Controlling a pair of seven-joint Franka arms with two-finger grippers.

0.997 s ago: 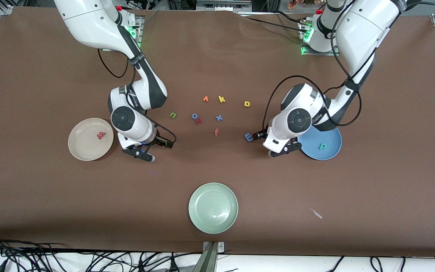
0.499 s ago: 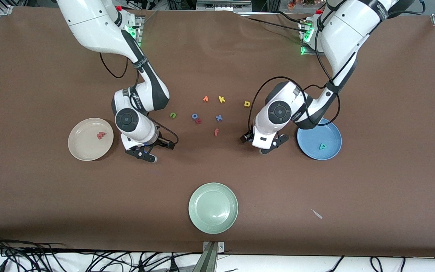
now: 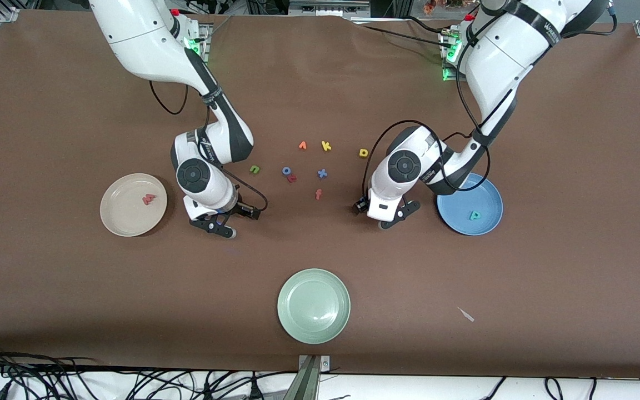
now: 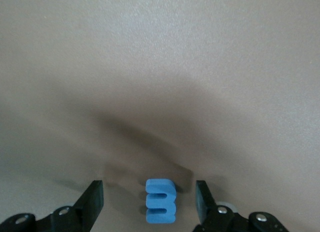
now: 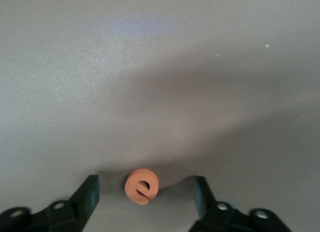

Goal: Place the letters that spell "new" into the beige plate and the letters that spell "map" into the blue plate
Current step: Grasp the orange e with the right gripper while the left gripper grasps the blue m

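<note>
In the left wrist view the blue m (image 4: 161, 201) lies on the table between the fingers of my left gripper (image 4: 148, 204), which is open and not touching it. My right gripper (image 5: 145, 197) is open around the orange e (image 5: 142, 186), with gaps on both sides. From the front, both letters are hidden under the left gripper (image 3: 392, 216) and right gripper (image 3: 215, 226). The beige plate (image 3: 125, 219) holds the pinkish-red w (image 3: 149, 198). The blue plate (image 3: 484, 194) holds the teal p (image 3: 474, 215). Green n (image 3: 254, 169) and yellow a (image 3: 363, 152) lie on the table.
Between the arms lie an orange v (image 3: 302, 145), a yellow k (image 3: 326, 146), a blue x (image 3: 322, 173), an orange-red f (image 3: 318, 194) and a blue ring letter (image 3: 286, 170) touching a red one. A pale green plate (image 3: 313, 305) sits nearest the front camera.
The left gripper slid from beside the blue plate toward the table's middle and now covers the blue m. The right gripper shifted a little toward the middle as well.
</note>
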